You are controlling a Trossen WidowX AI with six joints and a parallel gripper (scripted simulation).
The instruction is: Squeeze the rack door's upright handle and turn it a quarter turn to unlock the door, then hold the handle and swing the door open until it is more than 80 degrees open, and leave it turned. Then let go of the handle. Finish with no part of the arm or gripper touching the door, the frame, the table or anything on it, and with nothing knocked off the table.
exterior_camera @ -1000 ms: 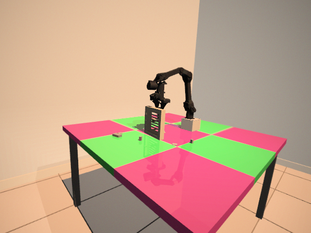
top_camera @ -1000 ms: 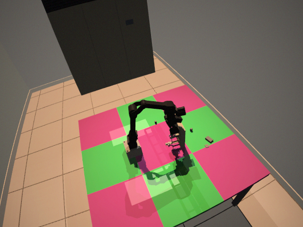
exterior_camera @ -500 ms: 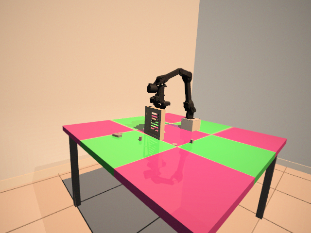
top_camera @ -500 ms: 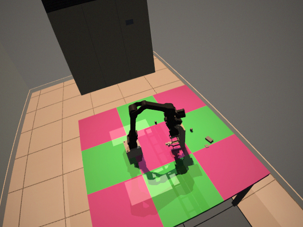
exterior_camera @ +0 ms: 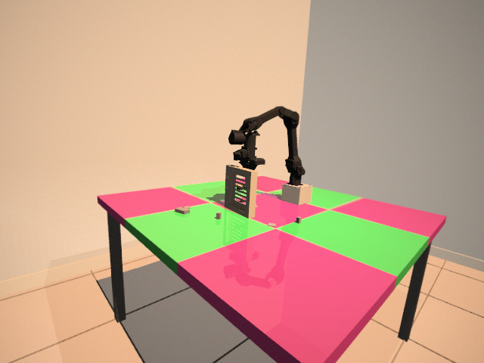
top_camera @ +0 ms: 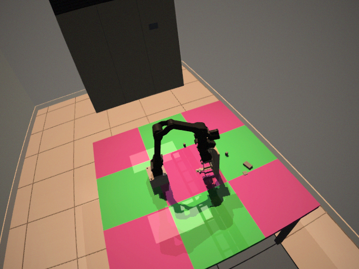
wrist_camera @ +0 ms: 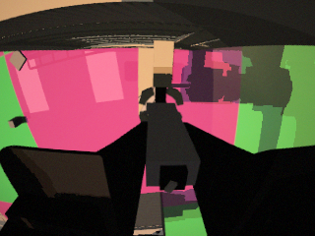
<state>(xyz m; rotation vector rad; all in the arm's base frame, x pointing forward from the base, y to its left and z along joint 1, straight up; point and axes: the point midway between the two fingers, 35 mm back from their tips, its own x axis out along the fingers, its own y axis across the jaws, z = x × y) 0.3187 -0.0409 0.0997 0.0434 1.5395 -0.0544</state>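
Note:
The rack's upright frame (top_camera: 215, 163) (exterior_camera: 252, 195) stands on the table, with a slotted panel seen through it in the exterior view. The door looks closed in the frame, though the arm hides part of it. My gripper (wrist_camera: 164, 128) points down on the robot-base side of the rack. Its black fingers are shut on the dark grey door handle (wrist_camera: 170, 143), one on each side in the wrist view. The fingertips are hidden behind the rack in the exterior view. How far the handle is turned cannot be told clearly.
A flat block (top_camera: 247, 165) (exterior_camera: 181, 210), a thin chip (top_camera: 244, 172) and small pieces (top_camera: 226, 153) (top_camera: 184, 144) lie around the rack. The robot base (top_camera: 159, 184) (exterior_camera: 296, 194) stands across from it. The arm arches above the table.

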